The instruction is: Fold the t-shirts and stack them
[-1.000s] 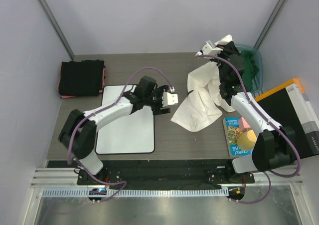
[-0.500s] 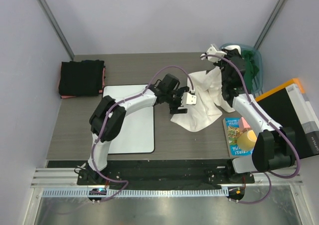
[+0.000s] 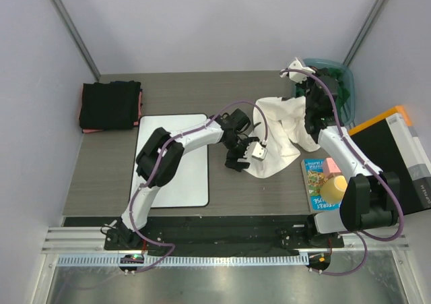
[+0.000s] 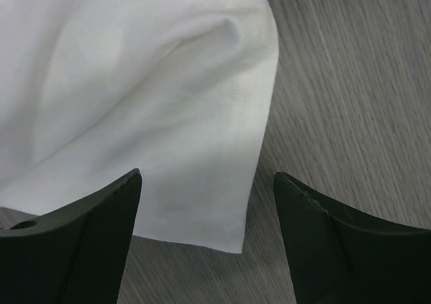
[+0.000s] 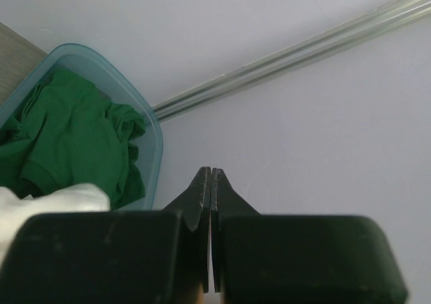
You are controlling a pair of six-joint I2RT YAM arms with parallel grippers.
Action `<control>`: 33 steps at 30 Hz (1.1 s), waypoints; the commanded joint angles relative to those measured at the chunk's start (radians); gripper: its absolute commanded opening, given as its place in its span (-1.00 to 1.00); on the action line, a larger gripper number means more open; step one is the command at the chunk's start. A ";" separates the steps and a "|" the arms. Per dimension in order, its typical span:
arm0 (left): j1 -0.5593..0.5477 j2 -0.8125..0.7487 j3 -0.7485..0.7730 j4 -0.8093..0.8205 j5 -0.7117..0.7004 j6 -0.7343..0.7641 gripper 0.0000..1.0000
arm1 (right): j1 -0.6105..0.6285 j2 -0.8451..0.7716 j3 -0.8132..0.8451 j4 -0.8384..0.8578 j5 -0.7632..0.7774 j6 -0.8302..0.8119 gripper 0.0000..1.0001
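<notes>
The left gripper (image 4: 205, 183) has swung down to the near corner of the white t-shirt (image 3: 279, 132), jaws wide apart and holding nothing. The shirt lies heaped on the right of the counter (image 3: 202, 88). The right gripper (image 5: 211, 183) has its jaws pressed together, and any cloth between them is hidden.

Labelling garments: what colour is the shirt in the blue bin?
The shirt in the bin is green; clearest in the right wrist view.

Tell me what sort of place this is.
Most likely a robotics lab test cell: a left arm and a right arm bolted at the edge of a table, plain walls with metal frame posts closing it in, and a white t-shirt laid out as work material.
</notes>
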 commanded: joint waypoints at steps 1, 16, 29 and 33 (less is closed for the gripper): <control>-0.004 0.009 0.064 -0.130 0.059 0.085 0.61 | -0.003 0.002 0.035 0.031 -0.018 0.020 -0.98; -0.052 0.055 -0.004 0.013 -0.021 0.027 -0.39 | -0.007 0.037 0.090 0.031 -0.050 0.037 -0.98; -0.020 0.026 0.191 -0.197 -0.383 0.041 -1.00 | -0.007 0.025 0.116 0.029 -0.076 0.053 -0.98; 0.124 -0.021 0.424 -0.427 -0.530 0.165 -1.00 | -0.007 0.017 0.095 0.040 -0.082 0.047 -0.98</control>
